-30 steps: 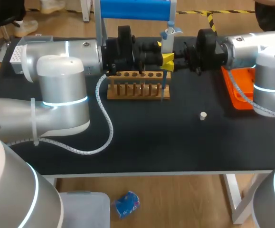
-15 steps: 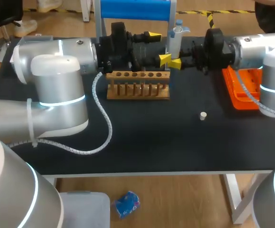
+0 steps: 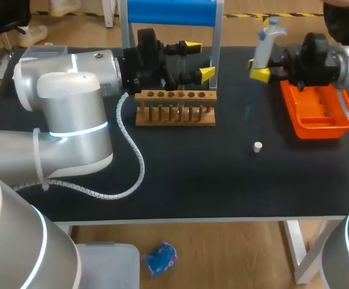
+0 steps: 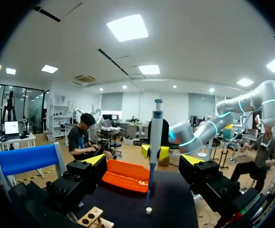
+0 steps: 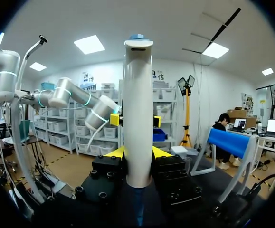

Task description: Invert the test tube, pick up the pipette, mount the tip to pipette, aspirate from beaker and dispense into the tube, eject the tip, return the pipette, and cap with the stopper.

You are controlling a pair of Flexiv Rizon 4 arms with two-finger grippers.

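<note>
Right gripper (image 3: 262, 67) clamped on the pipette (image 5: 137, 114) — long axis upright, tip downward — just beside the orange tray (image 3: 295, 114), on its side toward the wooden test tube rack (image 3: 174, 114); left gripper (image 3: 199, 59) spread wide and empty over that rack, farther from the tray

Black-topped table (image 3: 180, 180) on white legs stood on a wood-plank floor (image 3: 222, 259). Yellow-and-black hazard tape (image 3: 269, 23) crossed the floor at far right. Walls (image 4: 132, 102) were white. Square light panels (image 4: 128, 27) were lit in the white ceiling.
</note>
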